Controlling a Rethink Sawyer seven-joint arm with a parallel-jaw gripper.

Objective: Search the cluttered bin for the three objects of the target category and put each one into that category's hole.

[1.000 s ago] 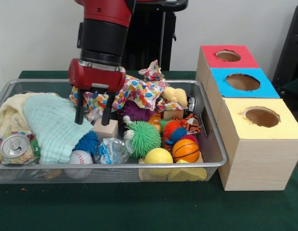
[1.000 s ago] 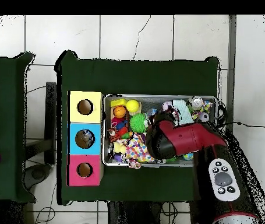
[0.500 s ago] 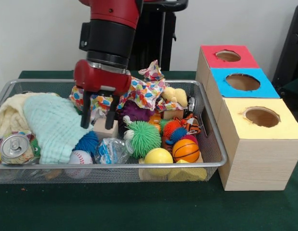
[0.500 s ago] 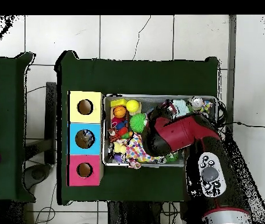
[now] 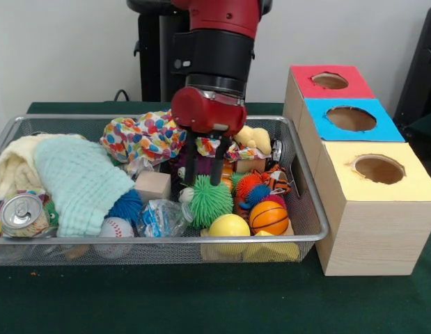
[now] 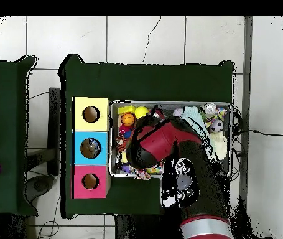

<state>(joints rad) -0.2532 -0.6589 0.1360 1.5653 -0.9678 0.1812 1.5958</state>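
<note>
I hold the tool (image 5: 202, 169) open and empty, fingers straddling nothing, low down beside the spiky green rubber ball (image 5: 210, 200) in the wire mesh bin (image 5: 309, 233).

A dark green cloth-covered bench (image 6: 150, 81) fills the middle, standing on a white tiled floor (image 6: 75, 37). On it sits a rectangular wire-mesh bin (image 6: 232, 134) packed with toys. The red and black robot arm (image 6: 168, 146) enters from six o'clock and covers the bin's centre; its jaws are hidden beneath it. Showing past the arm at about eleven o'clock are an orange basketball-patterned ball (image 6: 127, 119) and a yellow ball (image 6: 142, 112). At three o'clock lies pale cloth (image 6: 218, 143). At nine o'clock of the bin stands a long box with three round holes: yellow section (image 6: 91, 114), blue section (image 6: 91, 148), red section (image 6: 91, 182).
</note>
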